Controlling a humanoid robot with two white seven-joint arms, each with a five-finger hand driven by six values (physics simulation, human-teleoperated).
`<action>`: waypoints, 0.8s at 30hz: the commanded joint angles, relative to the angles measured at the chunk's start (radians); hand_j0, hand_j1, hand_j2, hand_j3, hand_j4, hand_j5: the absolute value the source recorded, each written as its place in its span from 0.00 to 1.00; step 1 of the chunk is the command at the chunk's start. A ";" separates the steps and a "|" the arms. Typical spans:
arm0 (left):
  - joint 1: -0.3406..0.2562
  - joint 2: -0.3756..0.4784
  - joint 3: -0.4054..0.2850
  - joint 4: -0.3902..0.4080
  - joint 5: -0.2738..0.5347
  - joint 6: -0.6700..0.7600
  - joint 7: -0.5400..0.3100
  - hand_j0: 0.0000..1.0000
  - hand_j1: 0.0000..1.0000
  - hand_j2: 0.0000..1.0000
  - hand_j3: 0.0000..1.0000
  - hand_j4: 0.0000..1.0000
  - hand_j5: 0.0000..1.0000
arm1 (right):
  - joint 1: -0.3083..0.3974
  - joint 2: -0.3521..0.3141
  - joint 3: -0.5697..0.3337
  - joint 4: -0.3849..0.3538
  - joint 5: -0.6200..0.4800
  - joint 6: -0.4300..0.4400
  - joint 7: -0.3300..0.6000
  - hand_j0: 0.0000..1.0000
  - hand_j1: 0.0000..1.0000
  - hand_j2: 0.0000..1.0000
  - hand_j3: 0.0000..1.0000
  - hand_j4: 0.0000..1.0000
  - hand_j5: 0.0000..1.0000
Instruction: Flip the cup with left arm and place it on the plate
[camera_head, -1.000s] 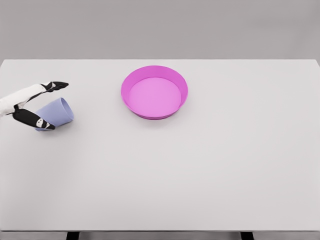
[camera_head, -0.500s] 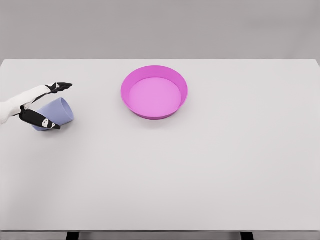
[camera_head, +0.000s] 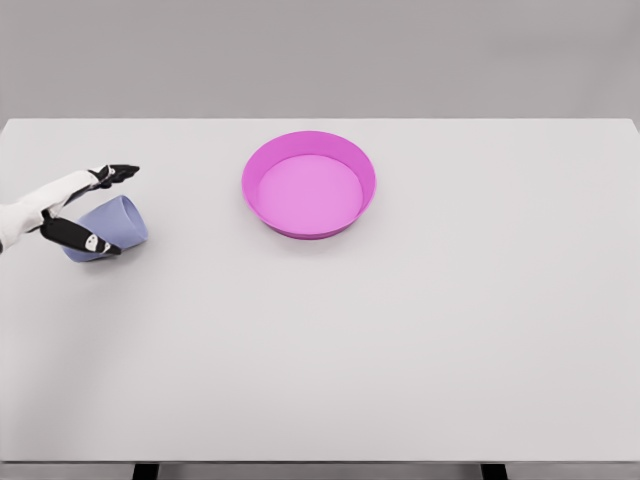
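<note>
We see a white table (camera_head: 400, 340) filling most of the head view, with a grey wall behind it. Towards twelve o'clock from the table's middle, a little left, sits the pink plate (camera_head: 309, 184), a shallow round dish with a raised rim, resting flat and holding nothing.

Well apart from the plate, out at nine o'clock near the table's left edge, lies the lavender cup (camera_head: 107, 227). We see it tipped on its side on the tabletop, one end pointing towards the upper right; whether that end is the mouth or the base we cannot tell.

Our left hand (camera_head: 72, 207) comes in from the left edge at the same nine o'clock spot. Its black-tipped fingers (camera_head: 118, 173) reach over the cup's far side, while the thumb (camera_head: 85, 240) crosses in front of its near side, so the cup sits between them. The hand brackets the cup loosely; whether the fingers actually press on it we cannot tell.
</note>
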 joint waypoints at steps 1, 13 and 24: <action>0.000 -0.010 -0.001 0.011 0.001 0.000 0.000 1.00 1.00 1.00 1.00 1.00 1.00 | 0.000 0.000 0.000 0.000 0.000 0.000 0.000 1.00 1.00 1.00 1.00 1.00 1.00; -0.026 -0.027 -0.041 0.057 -0.015 0.001 0.000 1.00 1.00 1.00 1.00 1.00 1.00 | 0.000 0.000 0.000 0.000 0.000 0.000 0.000 1.00 1.00 1.00 1.00 1.00 1.00; -0.032 -0.027 -0.044 0.106 -0.028 0.001 0.000 0.95 0.95 0.95 0.95 0.95 0.95 | 0.000 0.000 0.000 0.000 0.000 0.000 0.000 1.00 1.00 1.00 1.00 1.00 1.00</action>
